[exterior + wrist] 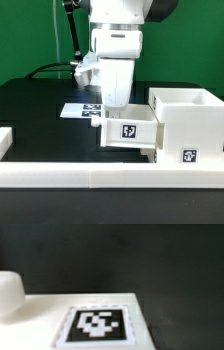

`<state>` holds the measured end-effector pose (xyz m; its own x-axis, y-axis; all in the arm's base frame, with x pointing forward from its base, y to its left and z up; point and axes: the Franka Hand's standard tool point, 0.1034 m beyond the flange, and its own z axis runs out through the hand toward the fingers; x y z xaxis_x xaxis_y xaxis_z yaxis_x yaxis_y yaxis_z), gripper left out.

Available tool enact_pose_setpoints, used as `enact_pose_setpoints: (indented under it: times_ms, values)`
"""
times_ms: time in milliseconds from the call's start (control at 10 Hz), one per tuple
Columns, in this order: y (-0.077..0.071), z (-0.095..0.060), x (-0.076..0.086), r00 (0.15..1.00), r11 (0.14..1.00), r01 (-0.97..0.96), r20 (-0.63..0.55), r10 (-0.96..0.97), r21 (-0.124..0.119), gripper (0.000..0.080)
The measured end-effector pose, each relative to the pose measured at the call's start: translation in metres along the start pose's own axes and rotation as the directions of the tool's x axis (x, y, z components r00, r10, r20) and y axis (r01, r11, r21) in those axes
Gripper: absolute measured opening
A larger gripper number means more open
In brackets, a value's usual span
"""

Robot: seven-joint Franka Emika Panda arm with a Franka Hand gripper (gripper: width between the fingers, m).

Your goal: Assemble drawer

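Observation:
A small white drawer tray [130, 131] with a square tag on its front hangs just off the black table, its right end against the large white hollow housing [187, 122], which stands at the exterior view's right and bears a tag low on its front. My gripper [118, 107] comes down from above onto the tray's top and looks shut on its wall; the fingertips are hidden by the tray. In the wrist view a white tagged face of the tray [55, 308] fills the near part, with no fingers showing. The second tray is not clearly in view.
The marker board [82, 109] lies flat on the table behind the tray. A long low white border rail [100, 181] runs along the front, with another piece of rail [5, 140] at the exterior view's left. A rounded white part [9, 294] shows at the wrist view's edge.

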<state>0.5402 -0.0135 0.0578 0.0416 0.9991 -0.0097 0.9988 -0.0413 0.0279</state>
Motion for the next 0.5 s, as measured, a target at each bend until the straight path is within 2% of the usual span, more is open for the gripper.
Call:
enact_pose_setpoints:
  times_ms: [100, 400, 500]
  values:
    - [0.0004, 0.0008, 0.0006, 1.0, 1.0, -0.001, -0.005, 0.0, -0.019, 0.0042]
    - [0.0012, 0.0004, 0.0003, 1.0, 1.0, -0.001, -0.004, 0.001, -0.019, 0.0042]
    - [0.0015, -0.0003, 0.0014, 1.0, 1.0, -0.002, -0.003, 0.002, -0.013, 0.0042]
